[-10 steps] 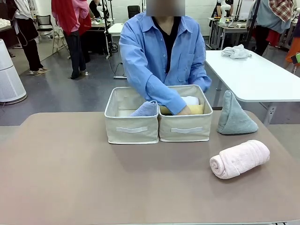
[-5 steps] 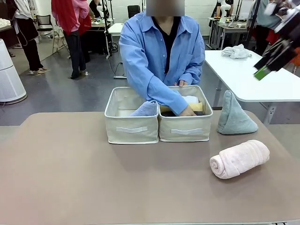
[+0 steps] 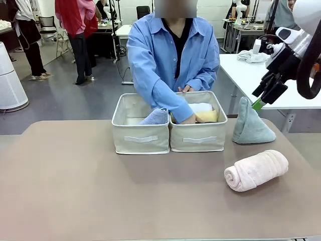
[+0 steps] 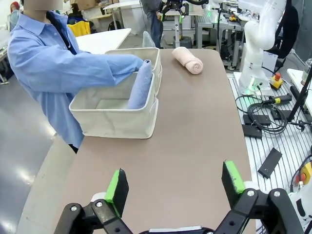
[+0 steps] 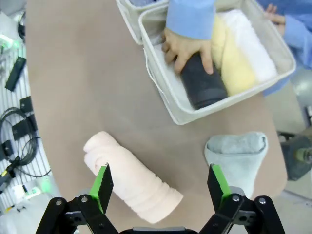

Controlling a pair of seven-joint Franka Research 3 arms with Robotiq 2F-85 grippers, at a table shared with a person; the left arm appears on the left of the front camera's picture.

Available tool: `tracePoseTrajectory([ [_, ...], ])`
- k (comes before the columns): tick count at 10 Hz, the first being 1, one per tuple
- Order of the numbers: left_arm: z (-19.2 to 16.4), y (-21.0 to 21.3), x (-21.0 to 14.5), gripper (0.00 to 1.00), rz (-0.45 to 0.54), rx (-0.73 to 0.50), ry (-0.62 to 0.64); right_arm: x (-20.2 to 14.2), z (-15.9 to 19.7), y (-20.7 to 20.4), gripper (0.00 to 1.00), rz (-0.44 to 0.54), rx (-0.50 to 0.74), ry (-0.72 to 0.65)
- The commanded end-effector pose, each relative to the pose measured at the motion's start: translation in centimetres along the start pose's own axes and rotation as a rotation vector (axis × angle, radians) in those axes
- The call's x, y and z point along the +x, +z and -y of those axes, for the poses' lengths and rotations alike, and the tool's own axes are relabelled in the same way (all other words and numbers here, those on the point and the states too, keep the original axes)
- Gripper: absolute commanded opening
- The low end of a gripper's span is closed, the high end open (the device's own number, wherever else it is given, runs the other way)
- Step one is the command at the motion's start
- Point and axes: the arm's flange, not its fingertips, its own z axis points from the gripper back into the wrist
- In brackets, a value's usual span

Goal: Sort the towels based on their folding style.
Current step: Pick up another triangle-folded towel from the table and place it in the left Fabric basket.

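A pink rolled towel lies at the table's right front, below my open right gripper in the right wrist view. The grey-green cone stands right of the bins, with my right gripper hanging just above its upper right. In the left bin leans a lavender-blue cone. The right bin holds a yellow roll, a white roll and a dark grey roll, which the person's hand presses. My left gripper is open, high at the table's left end, out of the front view.
The person in a blue shirt leans over both bins from the far side, one arm across the right bin. A white table with a rumpled cloth stands behind at the right. The table's left and front are bare.
My right arm has come in from the upper right and dropped toward the grey-green cone. The person's hand has shifted inside the right bin.
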Motion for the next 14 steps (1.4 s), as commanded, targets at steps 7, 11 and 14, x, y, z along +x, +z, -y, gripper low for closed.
tracePoseTrajectory([
  [7,0.1,0.1,0.1,1.0,0.004,0.0,-0.008,1.4,-0.7,-2.4,1.0,-0.253,-0.196,0.216],
  [11,0.1,0.1,0.1,1.0,0.004,0.0,-0.008,2.7,4.6,-4.0,1.0,-0.354,-0.099,0.427],
  [14,0.1,0.1,0.1,1.0,0.004,0.0,-0.008,3.5,9.0,-4.9,1.0,-0.371,-0.032,0.367],
])
